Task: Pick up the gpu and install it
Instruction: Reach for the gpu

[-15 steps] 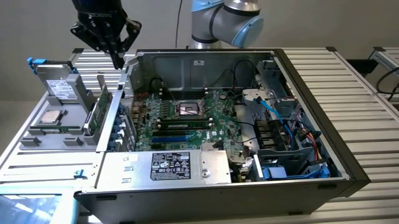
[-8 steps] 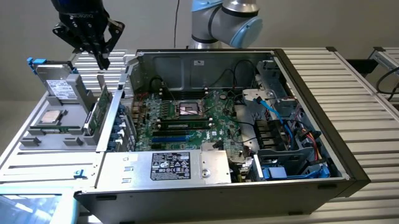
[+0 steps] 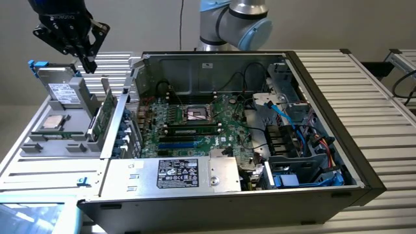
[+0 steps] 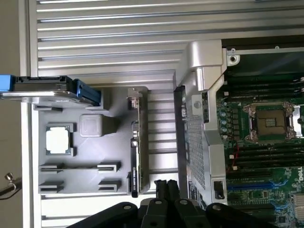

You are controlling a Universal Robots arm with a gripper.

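Note:
The gpu point(image 3: 101, 121) stands on edge in a slot of the grey parts holder point(image 3: 46, 146), at the exterior view's left beside the open computer case point(image 3: 312, 87). In the wrist view the gpu point(image 4: 135, 147) appears edge-on as a thin green card with its metal bracket. My gripper point(image 3: 87, 64) hangs well above the holder, over the gpu's side of it, touching nothing. Its black fingers point(image 4: 161, 192) are pressed together and hold nothing, so the gripper point(image 4: 167, 188) is shut. The green motherboard point(image 3: 195, 122) lies inside the case with its blue expansion slots point(image 3: 179, 145) bare.
A silver hard drive point(image 3: 62, 92) with blue clips stands in the holder next to a CPU chip point(image 3: 52, 124). The case's side wall point(image 4: 197, 142) rises between holder and motherboard point(image 4: 266, 156). Cables point(image 3: 286, 122) and a power supply point(image 3: 175, 173) fill the case's near side. The ribbed metal table point(image 3: 370, 83) surrounds everything.

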